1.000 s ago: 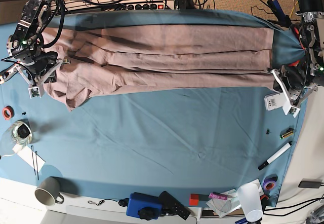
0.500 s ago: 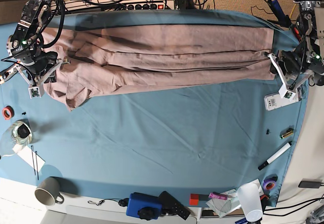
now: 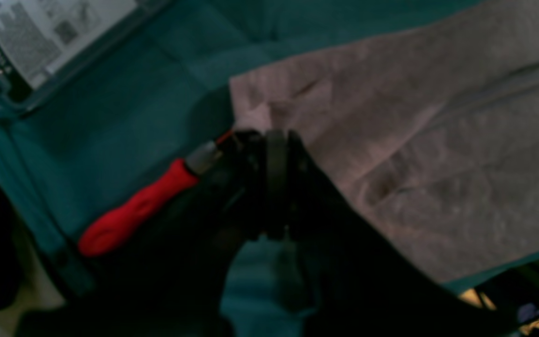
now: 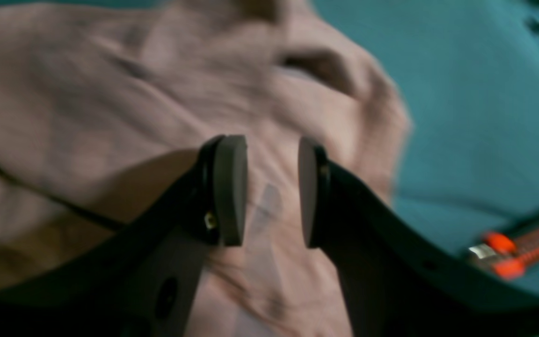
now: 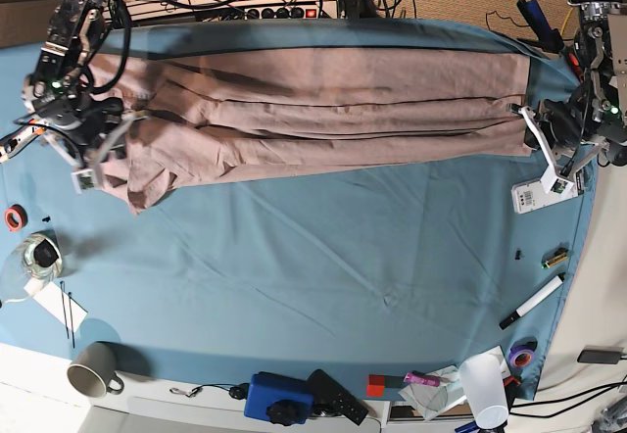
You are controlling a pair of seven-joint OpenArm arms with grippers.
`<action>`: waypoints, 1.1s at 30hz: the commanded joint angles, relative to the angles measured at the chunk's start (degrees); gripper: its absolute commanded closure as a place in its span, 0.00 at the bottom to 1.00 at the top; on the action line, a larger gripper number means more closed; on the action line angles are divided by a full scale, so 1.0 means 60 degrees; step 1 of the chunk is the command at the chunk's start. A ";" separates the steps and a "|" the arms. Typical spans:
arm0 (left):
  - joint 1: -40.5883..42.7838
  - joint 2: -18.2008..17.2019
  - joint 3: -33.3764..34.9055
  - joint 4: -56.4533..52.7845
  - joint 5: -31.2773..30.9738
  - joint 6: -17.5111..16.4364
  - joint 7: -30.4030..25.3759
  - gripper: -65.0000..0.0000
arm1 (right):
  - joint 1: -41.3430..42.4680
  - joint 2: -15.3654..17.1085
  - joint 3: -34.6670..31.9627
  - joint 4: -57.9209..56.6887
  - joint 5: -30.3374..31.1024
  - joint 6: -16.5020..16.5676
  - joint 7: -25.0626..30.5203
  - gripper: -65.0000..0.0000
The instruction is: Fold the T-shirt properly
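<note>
The pink-beige T-shirt (image 5: 323,110) lies stretched sideways across the far part of the blue table cloth (image 5: 343,257), with long fold lines running along it. At its right end my left gripper (image 5: 537,129) is shut on the hem. In the left wrist view its closed fingertips (image 3: 269,138) sit right at the edge of the T-shirt (image 3: 438,140). My right gripper (image 5: 103,154) is at the bunched left end. The right wrist view shows that gripper (image 4: 267,154) open just above the T-shirt (image 4: 87,93), with nothing between the pads.
A red-handled screwdriver (image 3: 138,210) lies beside the left gripper, and a white label card (image 5: 534,196) just in front of it. Along the near edge are a marker (image 5: 534,301), a white cup (image 5: 485,384), a blue box (image 5: 279,399), a mug (image 5: 93,369) and a glass (image 5: 37,257).
The left gripper moved toward the far side with the hem, drawing the lower fold line with it. The right gripper opened wider and shifted slightly toward the shirt's middle.
</note>
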 commanded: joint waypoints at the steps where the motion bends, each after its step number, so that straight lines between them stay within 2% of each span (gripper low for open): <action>1: -0.0106 -0.0178 -0.0066 0.0164 0.0066 -0.0007 -0.0091 1.00 | 0.0109 0.0164 -0.0171 0.0131 0.0058 0.0025 0.0204 0.71; 3: -0.0109 -0.0178 -0.0066 0.0164 0.0066 -0.0004 -0.0091 1.00 | 0.0109 0.0164 -0.0612 0.0131 -0.0142 -0.0044 0.0222 0.71; 5: -0.0109 -0.0178 -0.0066 0.0164 0.0066 -0.0004 -0.0091 1.00 | 0.0106 0.0164 -0.0984 0.0131 -0.0393 -0.0350 0.0328 0.71; 9: -0.0109 -0.0178 -0.0066 0.0164 0.0066 -0.0007 -0.0091 1.00 | 0.0109 0.0164 -0.1322 0.0131 -0.0590 -0.0678 0.0579 0.71; 14: -0.0109 -0.0178 -0.0066 0.0164 0.0066 -0.0004 -0.0091 1.00 | 0.0098 0.0164 -0.1016 0.0131 -0.1053 -0.1603 -0.0157 0.71; 23: -0.0106 -0.0178 -0.0066 0.0164 0.0069 -0.0007 -0.0095 1.00 | 0.0022 0.0160 0.0940 0.0131 0.1559 -0.1672 -0.0637 0.71; 26: -0.0106 -0.0178 -0.0066 0.0164 0.0066 -0.0007 -0.0091 1.00 | -0.0117 0.0160 0.1348 0.0131 0.1639 -0.1650 -0.0645 0.71; 33: -0.0106 -0.0178 -0.0066 0.0164 0.0066 -0.0004 -0.0091 1.00 | -0.0291 0.0113 0.1355 -0.0273 0.1836 -0.1647 -0.0572 0.71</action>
